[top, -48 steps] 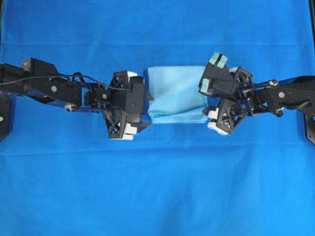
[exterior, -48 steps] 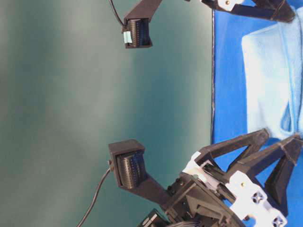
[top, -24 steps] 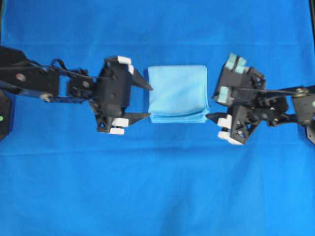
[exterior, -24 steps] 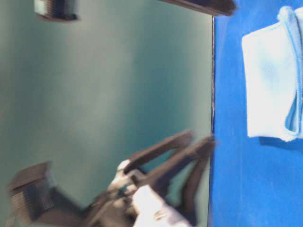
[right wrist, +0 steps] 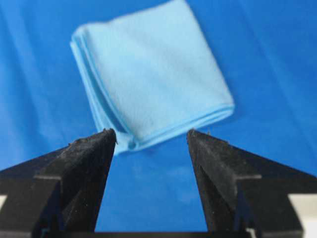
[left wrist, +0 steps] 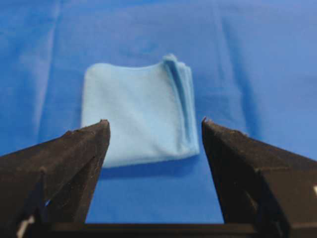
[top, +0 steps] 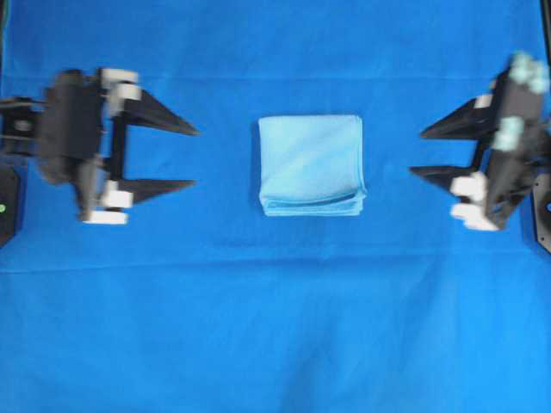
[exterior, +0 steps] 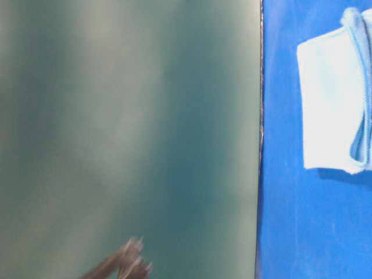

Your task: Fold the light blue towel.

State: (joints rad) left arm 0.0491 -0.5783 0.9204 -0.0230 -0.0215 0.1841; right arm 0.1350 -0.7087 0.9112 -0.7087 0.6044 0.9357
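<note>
One light blue towel (top: 311,165), soft, fine-woven and folded into a layered square, is laid mid-table on a deep blue cloth (top: 275,327). Two black grippers, left (top: 191,157) and right (top: 417,153), are spread wide, empty, well apart from it.

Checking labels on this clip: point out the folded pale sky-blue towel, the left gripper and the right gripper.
folded pale sky-blue towel (top: 310,163), overhead view, middle of its top layer.
left gripper (top: 191,157), overhead view, gap between its open fingertips.
right gripper (top: 417,152), overhead view, gap between its open fingertips.
</note>
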